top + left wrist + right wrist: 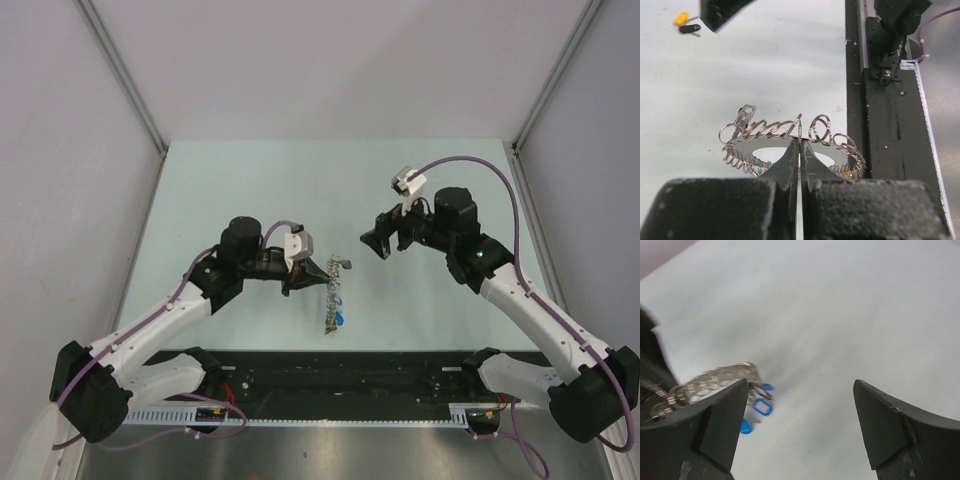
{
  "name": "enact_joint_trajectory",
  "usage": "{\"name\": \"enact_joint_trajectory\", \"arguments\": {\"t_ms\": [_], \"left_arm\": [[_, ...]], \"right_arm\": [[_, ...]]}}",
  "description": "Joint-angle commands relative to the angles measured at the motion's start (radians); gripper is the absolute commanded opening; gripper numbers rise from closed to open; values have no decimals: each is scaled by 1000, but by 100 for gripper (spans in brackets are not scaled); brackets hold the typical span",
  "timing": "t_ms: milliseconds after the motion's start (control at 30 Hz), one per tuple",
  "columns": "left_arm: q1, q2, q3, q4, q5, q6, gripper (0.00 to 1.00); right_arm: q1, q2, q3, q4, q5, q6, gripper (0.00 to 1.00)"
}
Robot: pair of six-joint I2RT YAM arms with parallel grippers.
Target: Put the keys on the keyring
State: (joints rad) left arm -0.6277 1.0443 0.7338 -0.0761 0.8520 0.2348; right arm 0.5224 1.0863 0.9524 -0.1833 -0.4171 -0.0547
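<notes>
Left gripper (800,144) clamped on keyring (333,300). Right gripper (800,390) wide open, empty, near ring. Keys (682,19) loose on table (250,180), beyond ring. Step: fetch key. Next likely needs precise right pinch on tiny tag.

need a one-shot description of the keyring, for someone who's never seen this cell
On the pale green table, go to the left arm's fingers, which are shut on it. The keyring is a band of silver coils and keys with blue tags. The two loose keys, yellow- and black-tagged, are much smaller and lie apart.
</notes>
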Motion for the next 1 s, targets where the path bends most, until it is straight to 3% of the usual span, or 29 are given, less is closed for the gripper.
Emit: {"name": "enact_joint_trajectory", "arguments": {"t_ms": [0,100,167,400,567,967], "left_arm": [[-4,-62,3,59,-71,-17,0],[3,-81,6,52,-160,-52,0],[8,-84,6,53,-232,-74,0],[60,-86,9,56,-361,-161,1],[66,-99,19,18,-436,-132,0],[68,-86,32,-14,-484,-107,0]], "right_arm": [[-87,24,40,-70,351,154,90],[-214,104,42,-117,489,269,88],[-306,156,40,-123,506,300,86],[-447,421,42,27,541,294,79],[-493,566,110,114,546,291,69],[-501,880,351,27,520,148,64]]}}
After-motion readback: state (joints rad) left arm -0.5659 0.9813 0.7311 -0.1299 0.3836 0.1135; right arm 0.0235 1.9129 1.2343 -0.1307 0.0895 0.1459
